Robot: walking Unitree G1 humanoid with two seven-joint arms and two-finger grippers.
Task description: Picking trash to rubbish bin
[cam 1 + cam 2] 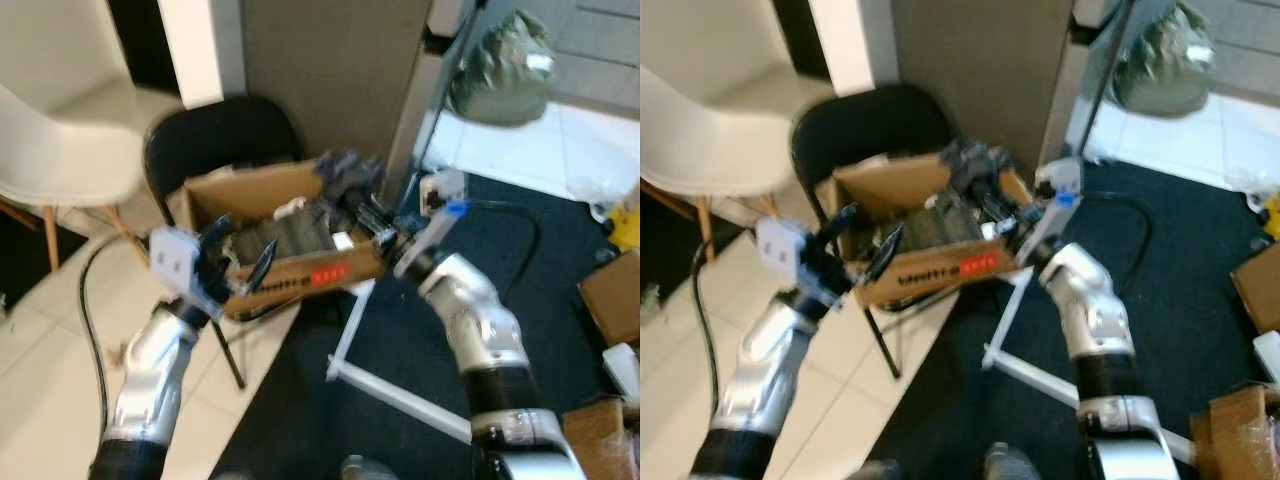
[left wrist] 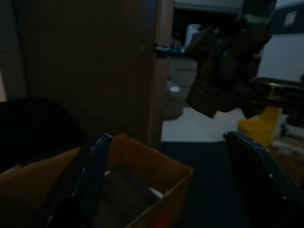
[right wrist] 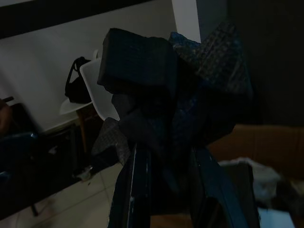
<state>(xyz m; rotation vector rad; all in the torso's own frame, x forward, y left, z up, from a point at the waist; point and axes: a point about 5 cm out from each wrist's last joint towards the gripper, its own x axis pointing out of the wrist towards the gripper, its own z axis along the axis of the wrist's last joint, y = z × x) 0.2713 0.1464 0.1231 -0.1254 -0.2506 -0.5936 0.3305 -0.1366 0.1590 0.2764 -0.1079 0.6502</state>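
A brown cardboard box (image 1: 262, 192) sits on a black folding chair (image 1: 215, 135) and holds dark trash (image 1: 285, 238). My right gripper (image 1: 352, 195) is shut on a crumpled dark grey wrapper (image 1: 342, 172), held just above the box's far right corner. The same wrapper (image 3: 190, 95) bulges between the two black fingers (image 3: 135, 190) in the right wrist view. My left gripper (image 1: 238, 258) stands open at the box's near left side with nothing between its fingers (image 2: 90, 175). From the left wrist view, the wrapper (image 2: 223, 71) hangs above the box (image 2: 156, 180).
A white plastic chair (image 1: 60, 130) stands at the left on pale tiles. A white metal frame (image 1: 395, 395) lies on the dark carpet. More cardboard boxes (image 1: 612, 290) sit at the right. A green bag (image 1: 505, 65) rests at the back. A black cable (image 1: 92, 320) trails from my left arm.
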